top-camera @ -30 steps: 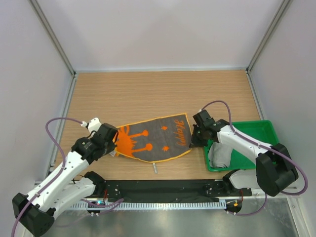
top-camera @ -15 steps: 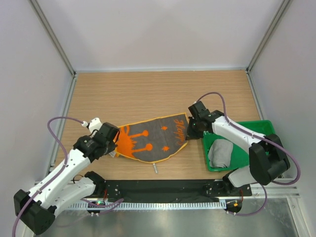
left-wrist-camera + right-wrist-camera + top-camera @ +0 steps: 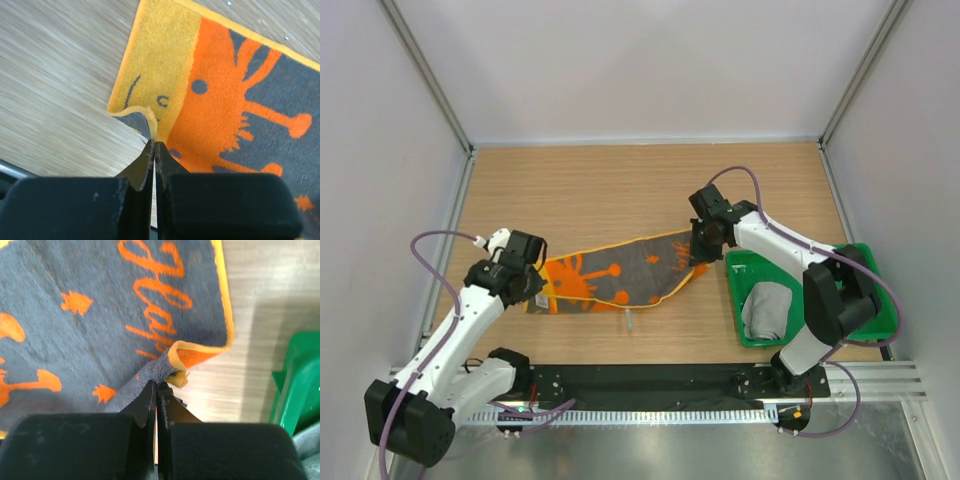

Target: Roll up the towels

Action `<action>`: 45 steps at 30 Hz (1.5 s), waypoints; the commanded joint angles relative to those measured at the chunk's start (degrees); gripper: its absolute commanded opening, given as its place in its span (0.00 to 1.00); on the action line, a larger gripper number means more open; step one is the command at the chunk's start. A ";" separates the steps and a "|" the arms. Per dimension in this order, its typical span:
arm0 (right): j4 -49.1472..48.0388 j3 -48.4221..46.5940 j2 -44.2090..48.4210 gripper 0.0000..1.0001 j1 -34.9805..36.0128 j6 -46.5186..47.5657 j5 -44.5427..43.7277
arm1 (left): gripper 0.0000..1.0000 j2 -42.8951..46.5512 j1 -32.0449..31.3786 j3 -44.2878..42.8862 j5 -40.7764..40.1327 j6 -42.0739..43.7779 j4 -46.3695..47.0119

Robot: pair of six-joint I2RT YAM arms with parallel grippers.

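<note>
Dark grey towel (image 3: 620, 280) lies print side up on the wooden table (image 3: 600, 190), mid-table toward the near edge. Its long axis runs left-right with a slight skew, the right end sitting farther back than the left. The orange script is at the right end; the orange figure and yellow patch are at the left.

Left gripper (image 3: 154, 146): jaws pressed together on a left-end corner, which curls up off the wood. Right gripper (image 3: 156, 386): jaws pinching a right-end corner, folded over so the orange back shows.

The top view gives the layout: one arm at each end, cloth strung between them. Only the wrist views show the pinches and the lifted corners.

Light grey towel (image 3: 767, 310) sits bunched inside the green tray (image 3: 865, 258), right side, near edge, apart from both grippers. The right wrist view catches the tray's rim and part of this towel.

Count: two towels, one tray, two grippers.
</note>
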State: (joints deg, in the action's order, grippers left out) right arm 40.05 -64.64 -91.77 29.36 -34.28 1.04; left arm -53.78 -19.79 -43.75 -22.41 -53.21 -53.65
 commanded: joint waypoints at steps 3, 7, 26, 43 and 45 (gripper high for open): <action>1.69 -7.41 -5.43 0.01 -1.50 3.69 -0.77 | 0.01 -2.73 6.86 -4.32 3.77 5.48 2.41; 3.18 -12.25 -9.65 0.01 -2.29 5.01 -0.34 | 0.00 -3.61 10.38 -5.38 3.96 8.03 2.76; 8.64 -29.04 -23.27 0.01 -4.93 8.53 1.25 | 0.00 -14.51 14.61 -8.90 3.17 8.65 5.92; 13.12 -42.68 -29.09 0.80 -6.43 8.79 -0.76 | 0.99 -22.52 19.44 -6.53 5.72 7.68 10.23; 12.95 -40.75 -27.07 0.80 -6.69 9.06 -3.67 | 1.00 -20.24 19.44 -7.49 5.37 7.95 9.71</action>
State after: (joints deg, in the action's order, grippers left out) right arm 51.57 -104.99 -124.05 23.00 -26.00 0.93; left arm -78.02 -0.71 -50.24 -16.40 -45.04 -45.06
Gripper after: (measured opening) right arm 0.795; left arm 0.989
